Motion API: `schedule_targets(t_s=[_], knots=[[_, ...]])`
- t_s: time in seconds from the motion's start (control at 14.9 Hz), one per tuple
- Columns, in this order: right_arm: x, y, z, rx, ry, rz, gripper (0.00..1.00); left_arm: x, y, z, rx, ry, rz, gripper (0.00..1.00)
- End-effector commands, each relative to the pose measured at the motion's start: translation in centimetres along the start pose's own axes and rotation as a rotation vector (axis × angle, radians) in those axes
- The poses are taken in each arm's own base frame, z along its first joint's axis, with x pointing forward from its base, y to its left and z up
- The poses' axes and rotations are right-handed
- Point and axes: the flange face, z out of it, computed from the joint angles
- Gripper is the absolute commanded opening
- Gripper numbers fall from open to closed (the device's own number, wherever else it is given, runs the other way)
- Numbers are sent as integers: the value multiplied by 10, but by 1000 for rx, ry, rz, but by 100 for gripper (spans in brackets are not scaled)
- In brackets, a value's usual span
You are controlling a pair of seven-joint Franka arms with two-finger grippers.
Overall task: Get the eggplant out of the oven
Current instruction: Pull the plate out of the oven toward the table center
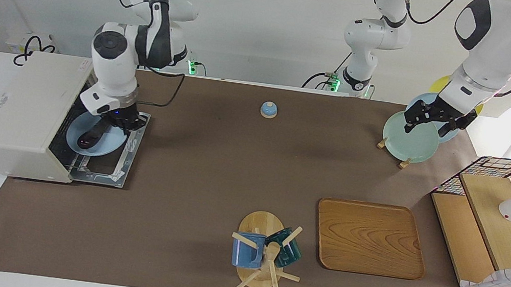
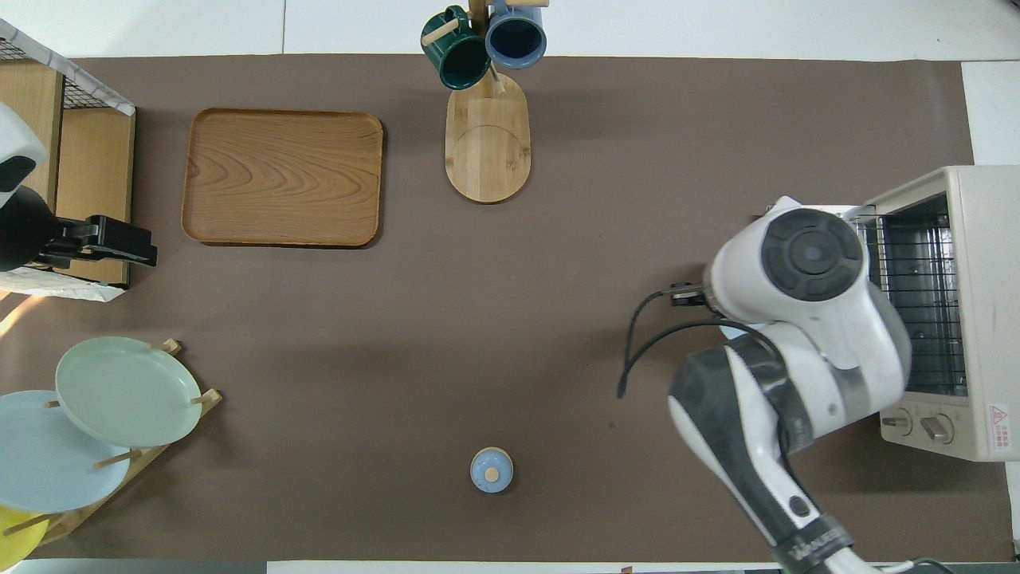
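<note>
**Right pincer down at the oven's open door**

Clearly, the oven [image 1: 25,110] stands at the right arm's end of the tabletop [image 1: 203,166], its door [image 1: 107,163] dropped flat. Above that door is a pale blue plate [image 1: 94,141] carrying the eggplant [image 1: 88,136]. The right pincer [image 1: 116,121] is low at the plate, at the eggplant's nearer end (whether its fingers grip either one I cannot tell). Toward the middle sit a small blue bell [image 1: 268,109], a mug tree [image 1: 263,255] and a wooden tray [image 1: 369,237]. At the left arm's end, the left pincer [image 1: 428,122] waits by the wooden shelf [image 1: 411,139], fingers spread.
</note>
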Motion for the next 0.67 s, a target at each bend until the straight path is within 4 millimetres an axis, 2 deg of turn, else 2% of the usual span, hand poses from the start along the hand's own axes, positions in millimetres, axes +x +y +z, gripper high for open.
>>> schedule_targets(t_s=[0.0, 0.07, 0.27, 0.33, 0.6], knots=[[21, -80, -16, 42, 2, 29, 0, -2, -4, -4, 19, 5, -11, 100], [21, -114, -25, 59, 12, 51, 0, -2, -3, -4, 19, 7, -10, 100], [24, -229, -17, 67, 19, 144, 0, -2, -3, -4, 19, 7, -10, 100], [16, -247, -24, 84, 35, 144, 0, -2, -3, -4, 19, 7, -10, 100], [13, -267, -9, 136, 62, 141, 0, -2, -4, -4, 19, 7, -11, 100]])
